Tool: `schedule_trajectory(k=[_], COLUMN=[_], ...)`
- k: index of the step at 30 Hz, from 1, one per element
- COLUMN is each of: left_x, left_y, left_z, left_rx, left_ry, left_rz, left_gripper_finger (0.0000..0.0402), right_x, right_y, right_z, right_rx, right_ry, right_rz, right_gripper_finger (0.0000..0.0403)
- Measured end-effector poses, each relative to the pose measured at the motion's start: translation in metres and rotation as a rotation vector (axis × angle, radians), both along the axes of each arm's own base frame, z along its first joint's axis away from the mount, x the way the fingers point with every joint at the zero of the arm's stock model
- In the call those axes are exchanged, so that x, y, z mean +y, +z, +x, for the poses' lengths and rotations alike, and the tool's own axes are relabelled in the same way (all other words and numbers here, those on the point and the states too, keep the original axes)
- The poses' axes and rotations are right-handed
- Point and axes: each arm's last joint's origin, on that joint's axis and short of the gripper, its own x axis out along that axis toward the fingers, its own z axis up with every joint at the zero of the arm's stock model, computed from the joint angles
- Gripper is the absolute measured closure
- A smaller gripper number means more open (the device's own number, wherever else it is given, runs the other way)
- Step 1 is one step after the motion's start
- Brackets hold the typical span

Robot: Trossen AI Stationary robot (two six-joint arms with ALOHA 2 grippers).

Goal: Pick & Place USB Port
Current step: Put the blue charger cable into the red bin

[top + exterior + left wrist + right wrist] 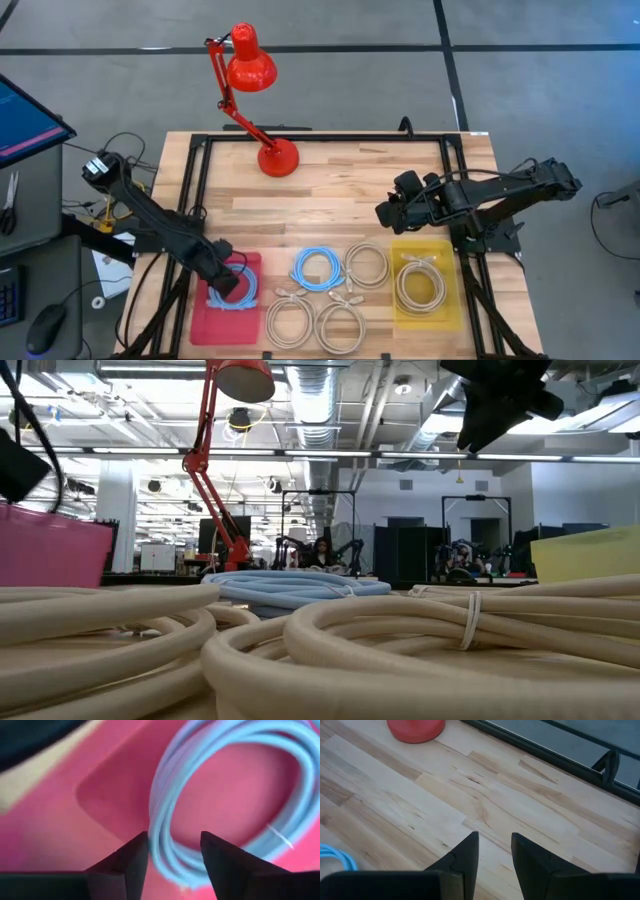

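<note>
A light-blue cable coil [240, 291] lies on the floor of the red tray [205, 322] at the table's near left. My left gripper [228, 281] points down into that tray and is open. In the left wrist view its fingertips [175, 845] stand on either side of the near arc of the coil [167, 815], which rests on the tray's floor [115, 785]. My right gripper [385, 212] hangs open above bare wood at the right, nothing between its fingers [495, 845].
A second blue coil [318, 268] and three beige coils [366, 264] [289, 320] [342, 325] lie along the near edge. A yellow tray [452, 315] holds another beige coil [420, 283]. A red desk lamp [277, 157] stands at the far middle.
</note>
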Motion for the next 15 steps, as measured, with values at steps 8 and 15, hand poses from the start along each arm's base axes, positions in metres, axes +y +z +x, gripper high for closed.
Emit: schedule_trajectory(k=[8,15], left_x=[0.015,0.033], left_y=[0.032,0.053], left_z=[-0.007,-0.01], left_rx=[-0.211,-0.389], left_ry=[0.064,0.149], left_rz=[-0.111,-0.163], left_gripper_finger=[0.0302,0.0342], right_x=[0.0,0.0], right_y=[0.0,0.0], right_z=[0.0,0.0], right_rx=[-0.003,-0.003], right_ry=[-0.001,-0.001], right_rz=[0.0,0.0], right_gripper_finger=[0.0295,0.0295])
